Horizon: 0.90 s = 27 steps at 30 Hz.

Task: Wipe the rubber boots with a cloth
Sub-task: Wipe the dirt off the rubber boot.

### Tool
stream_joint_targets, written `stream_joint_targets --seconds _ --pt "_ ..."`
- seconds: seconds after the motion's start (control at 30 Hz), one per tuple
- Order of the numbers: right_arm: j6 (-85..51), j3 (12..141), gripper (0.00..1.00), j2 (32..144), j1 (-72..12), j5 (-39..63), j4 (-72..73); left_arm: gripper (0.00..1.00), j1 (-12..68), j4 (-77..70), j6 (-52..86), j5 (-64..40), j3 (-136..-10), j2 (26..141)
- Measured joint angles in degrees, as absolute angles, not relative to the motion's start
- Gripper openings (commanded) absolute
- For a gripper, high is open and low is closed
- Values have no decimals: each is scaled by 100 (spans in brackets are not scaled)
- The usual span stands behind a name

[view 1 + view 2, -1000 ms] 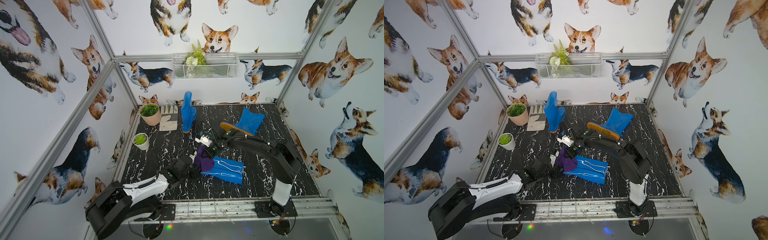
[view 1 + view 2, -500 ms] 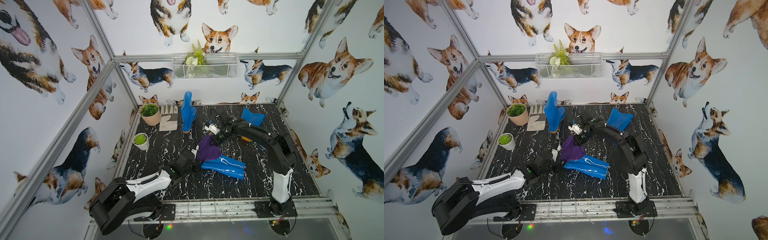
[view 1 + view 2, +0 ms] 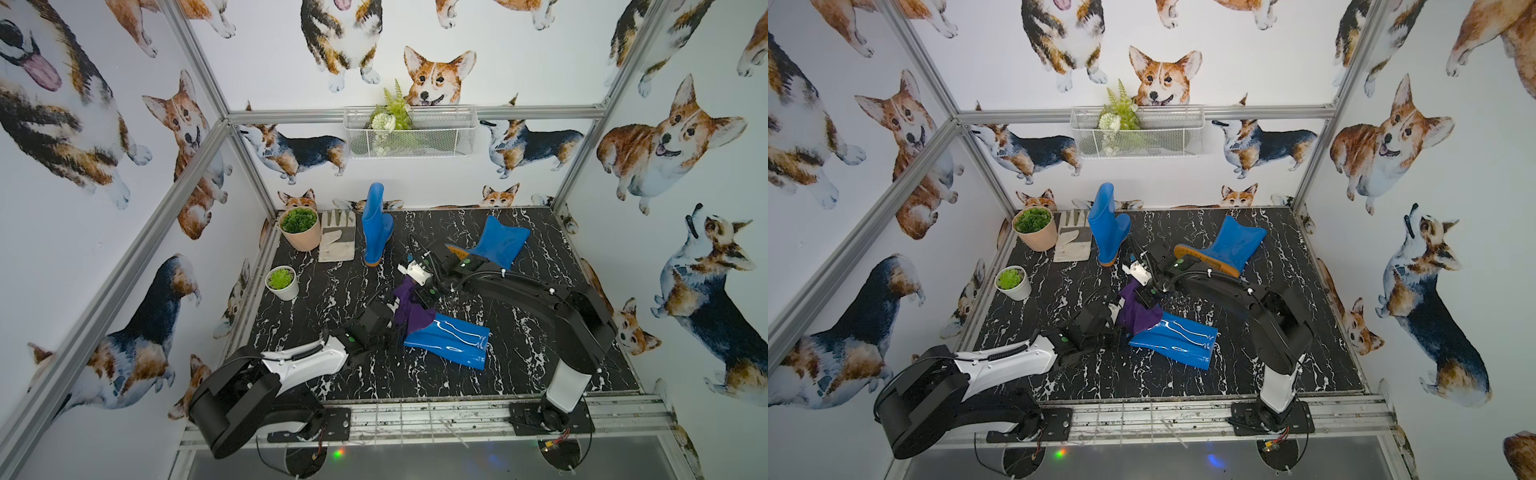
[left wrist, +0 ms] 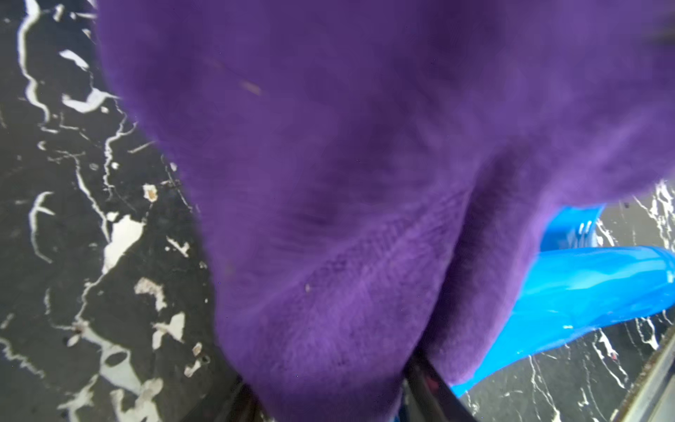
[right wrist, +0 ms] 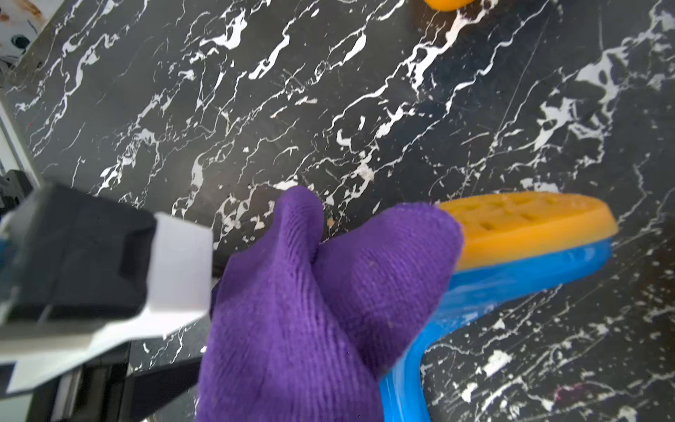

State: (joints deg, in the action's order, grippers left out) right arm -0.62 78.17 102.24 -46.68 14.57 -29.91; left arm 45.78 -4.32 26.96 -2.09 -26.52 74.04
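Currently, wiping appears under way on one boot only. Right gripper (image 3: 419,296), clamped on the cloth (image 3: 409,311), holds it over the foot of the lying boot (image 3: 451,340) near the centre of the table (image 3: 540,357). Left gripper (image 3: 388,316) opening: cannot tell. Upright boot (image 3: 374,226) (11 o'clock) and tipped boot (image 3: 503,243) (1 o'clock) appear pending.

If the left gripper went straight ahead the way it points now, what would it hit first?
The cloth: it hangs right in front of the left gripper, filling most of its wrist view. The lying boot is beyond it, though how far is unclear.
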Motion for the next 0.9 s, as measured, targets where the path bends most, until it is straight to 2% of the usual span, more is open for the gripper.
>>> stream_joint_targets --seconds 0.2,0.33,0.6,0.67,0.83,0.9 --pt "-165 8110 0 10125 -4630 694 -2923 68 4578 -314 2696 -233 -2593 7194" --pt "-196 8300 0 10016 -4458 351 -2801 68 4578 -320 2696 -290 -2445 6971" --pt "-115 8171 0 10068 -4980 1100 -2709 63 4578 -357 2674 -331 -2432 7022" --pt "-40 8018 0 10158 -5137 1288 -2665 57 4578 -390 2683 -340 -2456 7124" --pt "1 7762 0 10381 -5063 1511 -2637 21 4576 -412 2681 -287 -2515 7306" --pt "1 7848 0 10543 -4847 1688 -2650 12 4578 -395 2628 -239 -2569 7349"
